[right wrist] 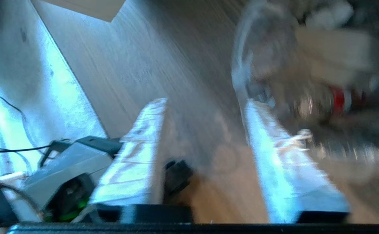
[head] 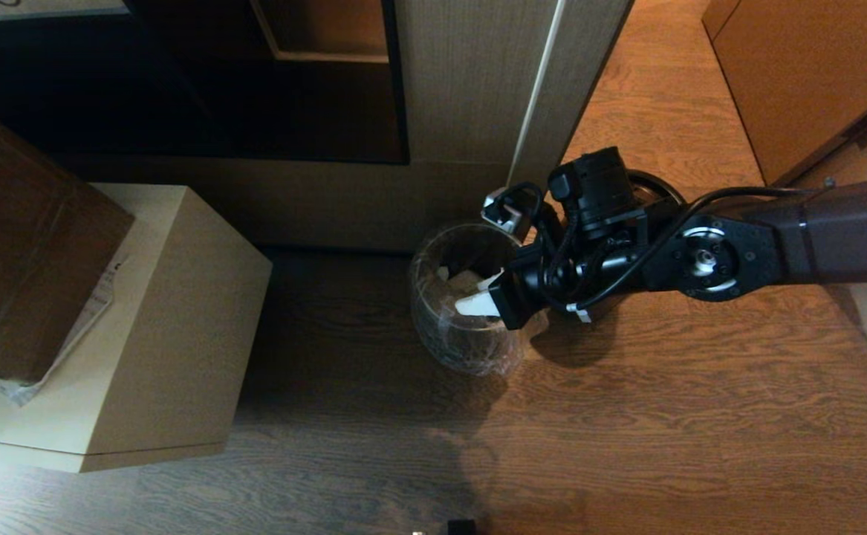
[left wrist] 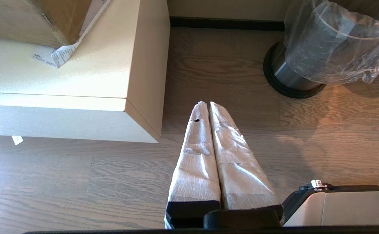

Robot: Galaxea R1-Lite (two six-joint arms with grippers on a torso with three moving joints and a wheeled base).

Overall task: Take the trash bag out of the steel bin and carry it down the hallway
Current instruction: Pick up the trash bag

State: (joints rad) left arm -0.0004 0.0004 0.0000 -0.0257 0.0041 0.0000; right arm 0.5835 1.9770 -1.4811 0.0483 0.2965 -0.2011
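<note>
Wood-grain flooring carries the steel bin (left wrist: 290, 78) beside a cabinet's corner, the trash bag (head: 452, 312) lining it and folded over its rim. Above the rim's near edge hangs the right gripper (head: 478, 293), fingers spread, nearer by far; the left gripper (left wrist: 208, 130) sits pressed together, well apart.

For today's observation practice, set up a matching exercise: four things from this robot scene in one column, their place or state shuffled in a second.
Things:
1. trash bag
2. right gripper
3. left gripper
4. brown carton

Place or state:
A. fingers pressed together, above bare floor
B. on top of the pale box
C. lining the steel bin, draped over its rim
D. fingers apart, at the bin's mouth

Pairs: 1-C, 2-D, 3-A, 4-B
</note>
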